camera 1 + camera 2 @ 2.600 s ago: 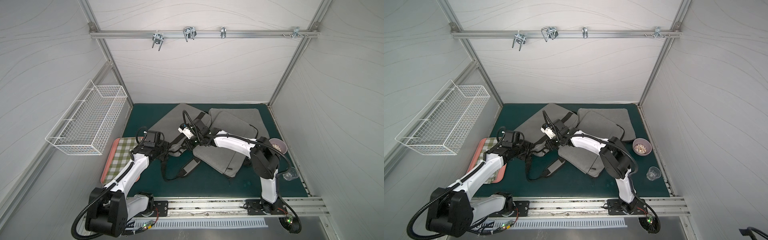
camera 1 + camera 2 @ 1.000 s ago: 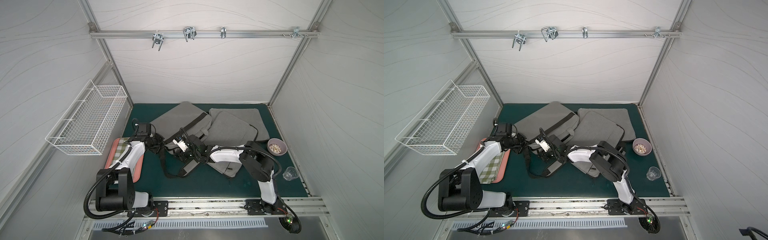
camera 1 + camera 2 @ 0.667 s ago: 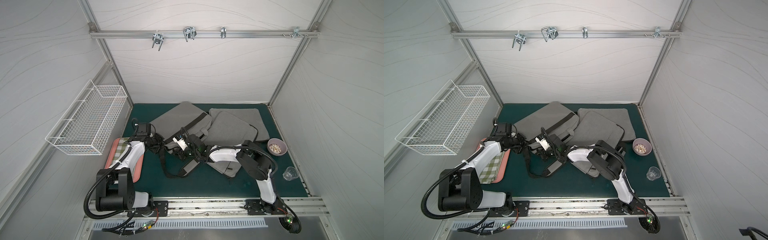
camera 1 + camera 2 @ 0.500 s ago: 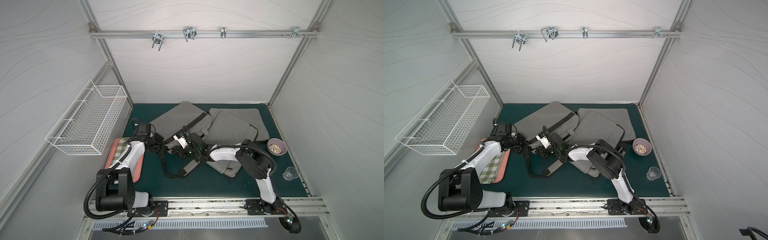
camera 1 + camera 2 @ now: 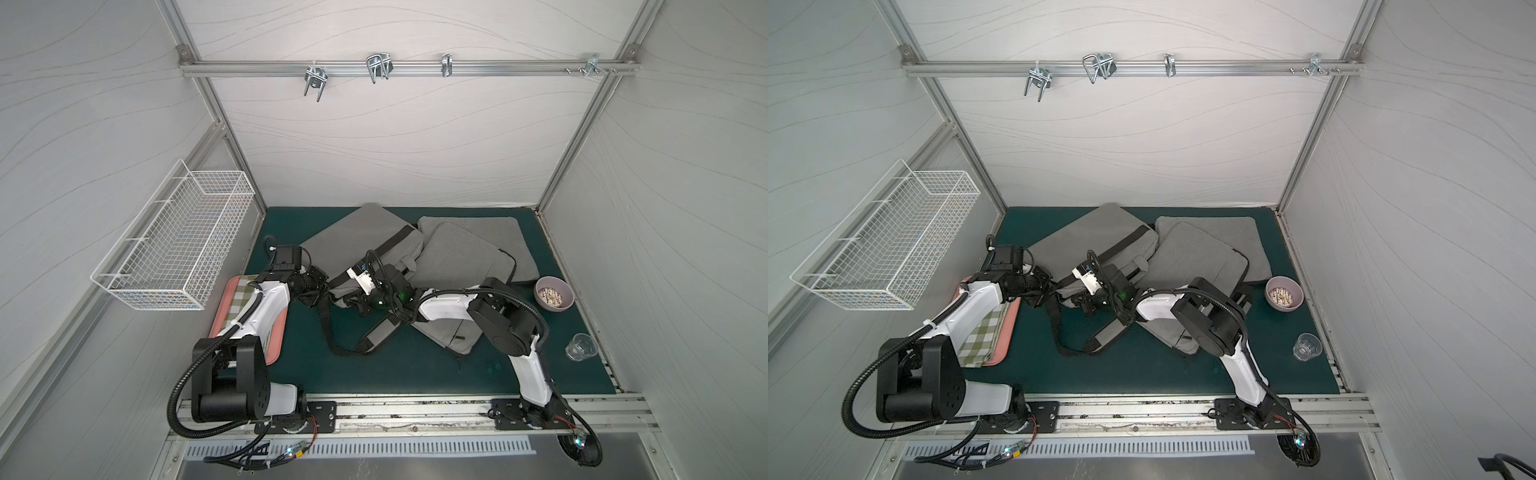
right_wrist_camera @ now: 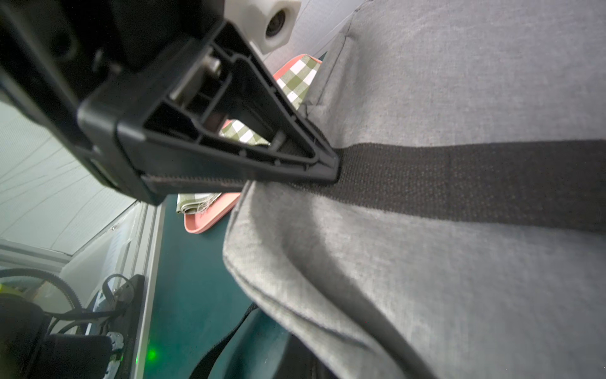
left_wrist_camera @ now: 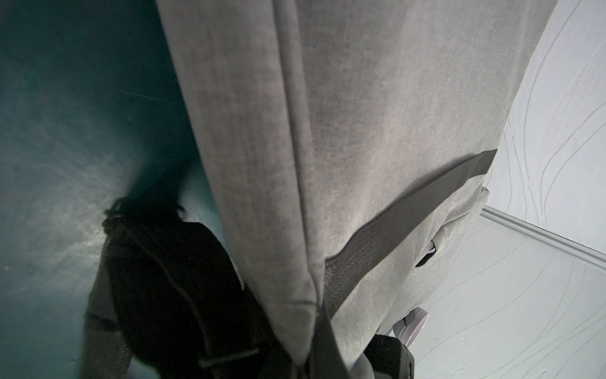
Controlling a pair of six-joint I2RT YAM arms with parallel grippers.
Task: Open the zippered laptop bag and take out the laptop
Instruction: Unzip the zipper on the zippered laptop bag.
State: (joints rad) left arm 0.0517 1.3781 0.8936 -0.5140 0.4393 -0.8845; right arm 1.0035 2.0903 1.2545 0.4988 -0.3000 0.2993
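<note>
The grey laptop bag point(image 5: 361, 237) point(image 5: 1096, 232) lies askew at the back of the green mat, with black webbing across it. My left gripper point(image 5: 322, 286) point(image 5: 1051, 286) is shut on the black strap point(image 6: 459, 177) at the bag's left corner. In the right wrist view, one of its black fingers point(image 6: 262, 131) presses on that webbing. My right gripper point(image 5: 358, 301) point(image 5: 1079, 301) is shut at the bag's front edge. Grey fabric point(image 6: 328, 295) hides what, if anything, it pinches. The laptop is hidden.
A second grey sleeve point(image 5: 457, 257) overlaps the bag's right side. The padded shoulder strap point(image 5: 376, 334) loops over the mat in front. A pink tray point(image 5: 272, 349) holding a checked cloth lies left; a pink bowl point(image 5: 554, 293) and glass point(image 5: 580, 347) stand right. A wire basket point(image 5: 174, 245) hangs on the left wall.
Since the earliest frames the left gripper has closed on the black strap. The right gripper followed to the bag's front edge, and its jaws closed over the last second.
</note>
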